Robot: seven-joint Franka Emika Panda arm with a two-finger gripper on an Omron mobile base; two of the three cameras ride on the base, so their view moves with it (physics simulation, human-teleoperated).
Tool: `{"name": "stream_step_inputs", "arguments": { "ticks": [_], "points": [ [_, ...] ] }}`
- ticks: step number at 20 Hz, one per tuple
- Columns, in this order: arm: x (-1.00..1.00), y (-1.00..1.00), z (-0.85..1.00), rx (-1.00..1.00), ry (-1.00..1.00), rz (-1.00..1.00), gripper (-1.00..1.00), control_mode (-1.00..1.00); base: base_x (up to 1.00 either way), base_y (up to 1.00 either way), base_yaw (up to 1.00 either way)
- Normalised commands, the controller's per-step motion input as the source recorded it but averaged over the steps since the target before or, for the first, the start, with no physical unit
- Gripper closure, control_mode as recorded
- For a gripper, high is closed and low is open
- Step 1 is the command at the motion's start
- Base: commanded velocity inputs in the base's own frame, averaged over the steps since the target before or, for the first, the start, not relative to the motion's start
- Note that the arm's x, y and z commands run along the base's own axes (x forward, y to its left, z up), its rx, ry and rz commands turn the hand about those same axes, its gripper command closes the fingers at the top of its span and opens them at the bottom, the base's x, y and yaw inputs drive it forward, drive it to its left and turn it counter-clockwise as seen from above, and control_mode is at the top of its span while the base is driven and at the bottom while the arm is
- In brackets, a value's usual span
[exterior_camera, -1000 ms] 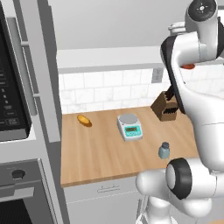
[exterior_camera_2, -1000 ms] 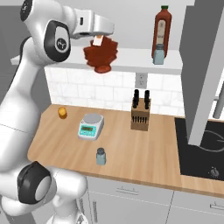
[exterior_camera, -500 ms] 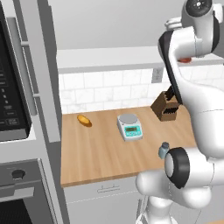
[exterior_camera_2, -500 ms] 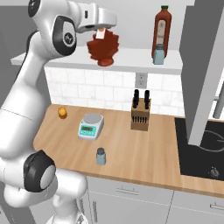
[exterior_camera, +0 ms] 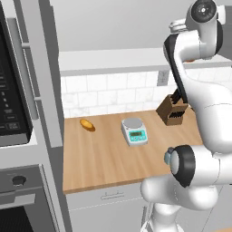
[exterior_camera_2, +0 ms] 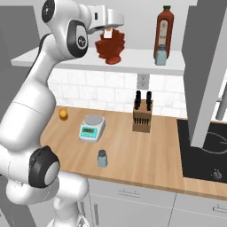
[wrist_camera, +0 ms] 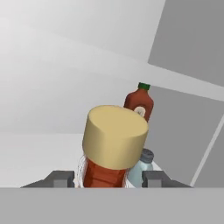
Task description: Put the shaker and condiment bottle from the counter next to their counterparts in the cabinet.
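Observation:
My gripper [exterior_camera_2: 109, 33] is shut on the condiment bottle [exterior_camera_2: 110, 47], a dark red ribbed bottle with a tan stopper [wrist_camera: 114, 135]. I hold it by the neck, at the cabinet shelf [exterior_camera_2: 66, 62], well left of the counterparts. Those are a tall red-brown bottle [exterior_camera_2: 164, 27] with a green cap and a small blue-grey shaker [exterior_camera_2: 160, 55]. The hand view has the tall bottle [wrist_camera: 139, 102] and that shaker [wrist_camera: 142, 167] just behind the held bottle, between my fingertips [wrist_camera: 61, 178]. The shaker [exterior_camera_2: 102, 158] stands on the counter [exterior_camera_2: 133, 164] near its front edge.
On the counter stand a small kitchen scale [exterior_camera_2: 91, 127], a knife block [exterior_camera_2: 142, 117] against the tiled wall and a small orange item [exterior_camera_2: 63, 114]. A black cooktop [exterior_camera_2: 204, 150] lies to the right. A tall oven column [exterior_camera: 22, 136] rises at the left.
The gripper has carried the condiment bottle a little up and to the right, closer to the shelf. The shaker on the counter has not moved.

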Motion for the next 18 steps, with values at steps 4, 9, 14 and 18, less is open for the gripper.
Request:
{"name": "stream_step_inputs", "arguments": {
  "ticks": [4,9,14,18],
  "points": [
    [0.06,0.00,-0.06,-0.01,0.05,0.00,1.00,-1.00,0.00,0.00,0.00],
    [0.11,-0.05,-0.16,-0.03,0.10,0.00,1.00,-1.00,0.00,0.00,0.00],
    [0.10,-0.03,0.00,0.00,0.00,0.00,1.00,-1.00,0.00,0.00,0.00],
    [0.39,-0.34,-0.01,0.00,-0.03,0.00,1.00,-1.00,0.00,0.00,0.00]
  ]
}}
